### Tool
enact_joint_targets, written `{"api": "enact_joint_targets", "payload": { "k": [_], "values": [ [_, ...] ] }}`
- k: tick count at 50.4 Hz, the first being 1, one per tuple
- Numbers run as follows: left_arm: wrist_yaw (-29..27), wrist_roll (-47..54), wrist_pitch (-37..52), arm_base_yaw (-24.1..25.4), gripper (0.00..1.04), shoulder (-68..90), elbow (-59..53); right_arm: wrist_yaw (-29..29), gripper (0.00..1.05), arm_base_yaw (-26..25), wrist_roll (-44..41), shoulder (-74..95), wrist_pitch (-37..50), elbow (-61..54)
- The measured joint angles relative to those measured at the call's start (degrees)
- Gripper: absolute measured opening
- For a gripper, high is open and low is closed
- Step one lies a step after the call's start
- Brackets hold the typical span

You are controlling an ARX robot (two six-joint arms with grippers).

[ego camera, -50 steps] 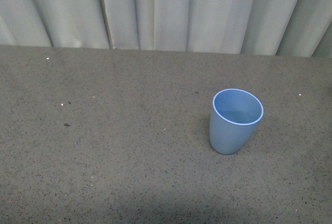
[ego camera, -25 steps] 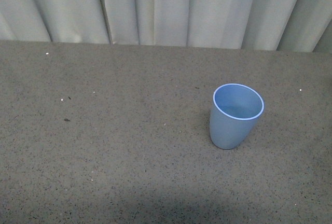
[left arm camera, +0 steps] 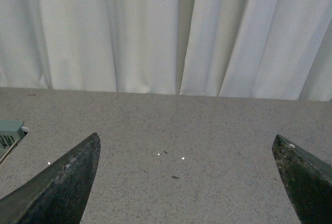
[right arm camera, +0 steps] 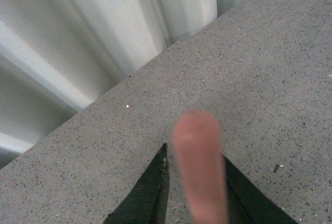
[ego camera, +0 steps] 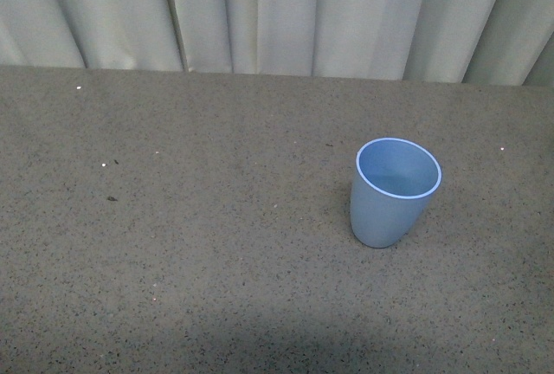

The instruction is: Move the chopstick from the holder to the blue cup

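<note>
The blue cup (ego camera: 394, 190) stands upright on the grey speckled table, right of centre in the front view, and its inside looks empty. Neither arm shows in that view. In the right wrist view my right gripper (right arm camera: 194, 156) is closing on the chopstick (right arm camera: 199, 167), a blurred salmon-pink stick end sticking out between the two dark fingers (right arm camera: 150, 187) above the table. My left gripper (left arm camera: 187, 146) hangs open over bare table, its dark fingertips (left arm camera: 67, 182) wide apart with nothing between them. The holder is out of view.
A pale pleated curtain (ego camera: 277, 10) runs along the far edge of the table (ego camera: 173, 261). A pale green object (left arm camera: 8, 133) peeks in at the edge of the left wrist view. Small white specks (ego camera: 104, 164) dot the tabletop.
The front view has tilted slightly: the cup and the table's far edge sit a little higher in the picture than a second ago. The cup itself has not moved on the table.
</note>
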Motion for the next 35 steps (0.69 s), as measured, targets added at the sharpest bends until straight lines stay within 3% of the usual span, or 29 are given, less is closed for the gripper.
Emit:
{"api": "enact_joint_targets", "payload": {
  "k": [7,28,35],
  "values": [
    [0.0,0.0,0.0,0.0,0.98,0.0,0.0,-0.6,0.01,0.0,-1.1,-2.8,0.2,-1.9],
    [0.0,0.0,0.0,0.0,0.98,0.0,0.0,-7.7,0.01,-0.2,-4.3,-23.5,-6.0,-7.5],
    [0.0,0.0,0.0,0.0,0.98,0.0,0.0,-9.6,0.01,2.0,-4.5,-31.3,-8.3,-7.5]
  ]
}}
